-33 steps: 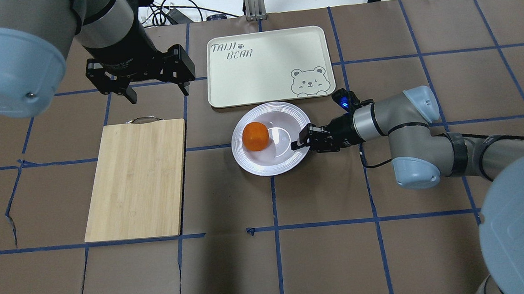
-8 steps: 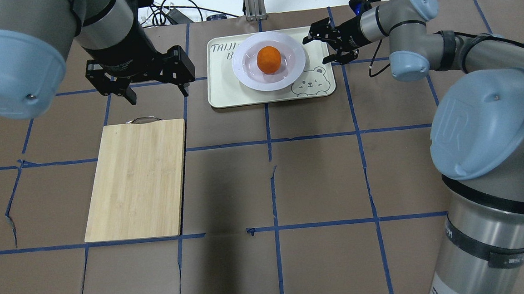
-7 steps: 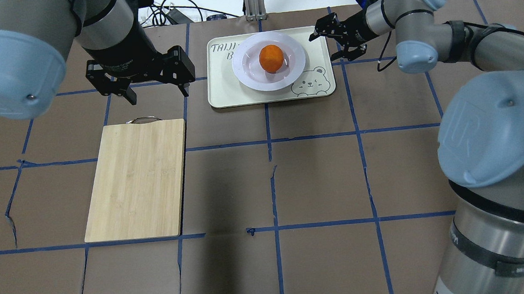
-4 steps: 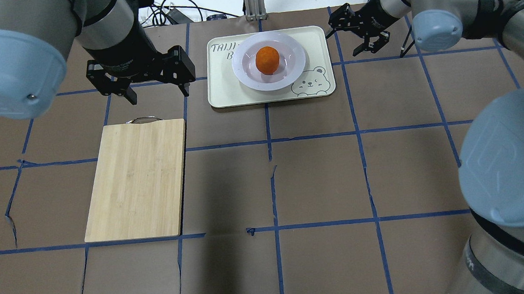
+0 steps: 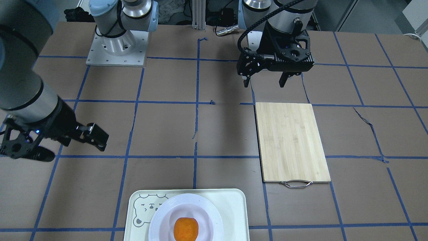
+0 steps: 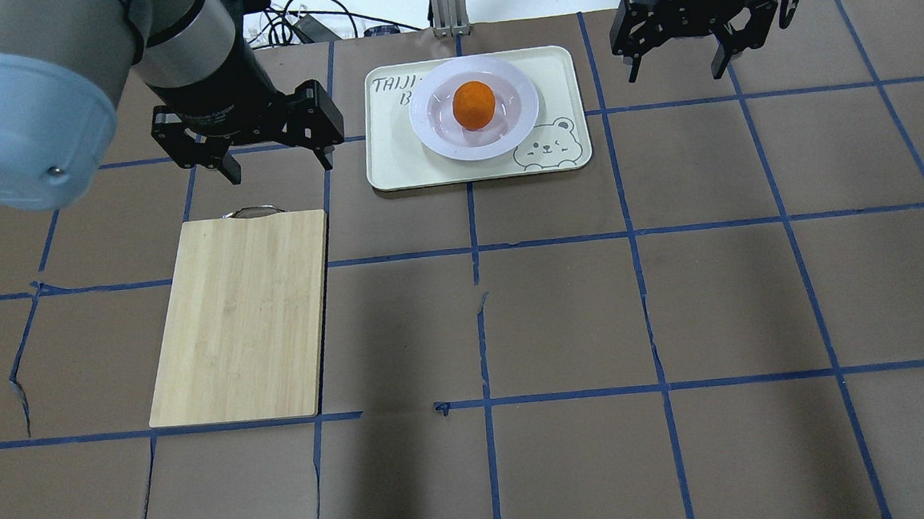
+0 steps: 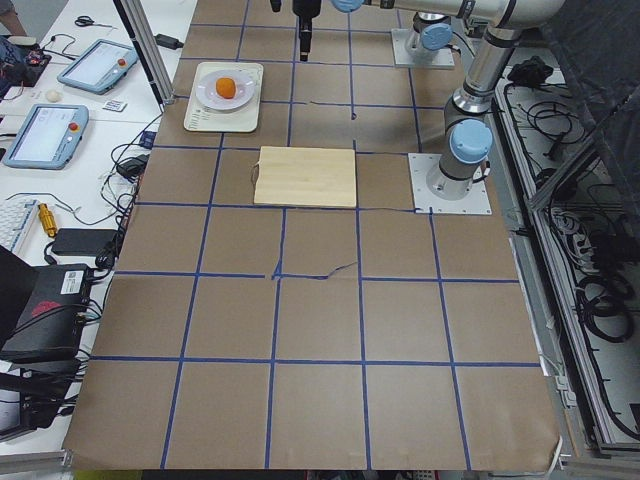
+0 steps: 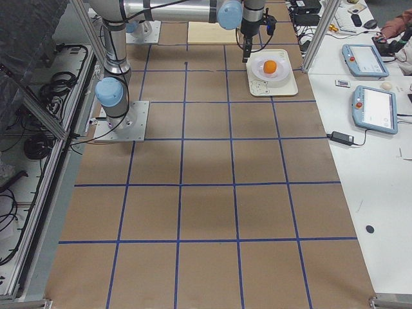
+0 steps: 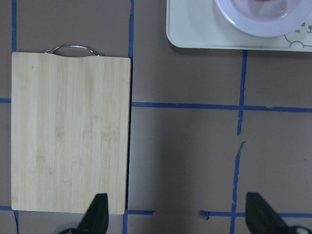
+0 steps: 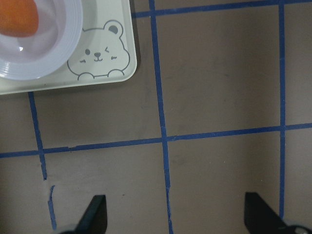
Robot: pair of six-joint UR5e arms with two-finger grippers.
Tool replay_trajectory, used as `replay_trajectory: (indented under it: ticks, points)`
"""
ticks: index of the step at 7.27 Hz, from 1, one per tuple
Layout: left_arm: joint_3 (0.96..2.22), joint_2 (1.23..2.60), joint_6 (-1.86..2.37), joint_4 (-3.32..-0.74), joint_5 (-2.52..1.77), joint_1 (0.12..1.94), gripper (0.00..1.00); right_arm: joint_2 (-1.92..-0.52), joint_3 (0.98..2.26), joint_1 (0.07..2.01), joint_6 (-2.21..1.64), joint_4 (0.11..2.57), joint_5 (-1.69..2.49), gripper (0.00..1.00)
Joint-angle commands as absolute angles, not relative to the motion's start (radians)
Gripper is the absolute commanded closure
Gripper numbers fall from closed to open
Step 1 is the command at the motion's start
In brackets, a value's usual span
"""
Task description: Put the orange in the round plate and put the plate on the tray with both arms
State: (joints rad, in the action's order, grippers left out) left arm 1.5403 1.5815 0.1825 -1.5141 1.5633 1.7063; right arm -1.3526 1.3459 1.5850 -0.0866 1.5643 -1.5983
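Brown paper (image 6: 561, 309), blue-taped, covers your bench (image 6: 762, 450).
Your orange (image 6: 473, 105) sits in the round plate (image 6: 426, 125) on the tray (image 6: 400, 163); left pincer (image 6: 280, 168) and right pincer (image 6: 674, 76) gape empty.

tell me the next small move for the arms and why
Likely just draw the right gripper back to rest: the orange sits in the round plate, the plate lies on the tray, and this gripper and the left gripper both hang open, empty, off the tray.
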Motion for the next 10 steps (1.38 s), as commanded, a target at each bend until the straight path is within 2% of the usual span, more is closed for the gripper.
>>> replay_trajectory:
  ticks: [1, 4, 10]
  points:
    - [1.54, 1.582, 0.183, -1.514, 1.565, 1.706, 0.0, -1.417, 1.348, 1.598, -0.061, 1.52, -1.608, 0.0]
    - [1.54, 1.582, 0.183, -1.514, 1.565, 1.706, 0.0, -1.423, 1.405, 1.583, -0.009, 1.532, -1.606, 0.0]
    - [1.542, 1.582, 0.183, -1.513, 1.565, 1.706, 0.0, -1.459, 1.434, 1.583, -0.009, 1.537, -1.588, 0.0]
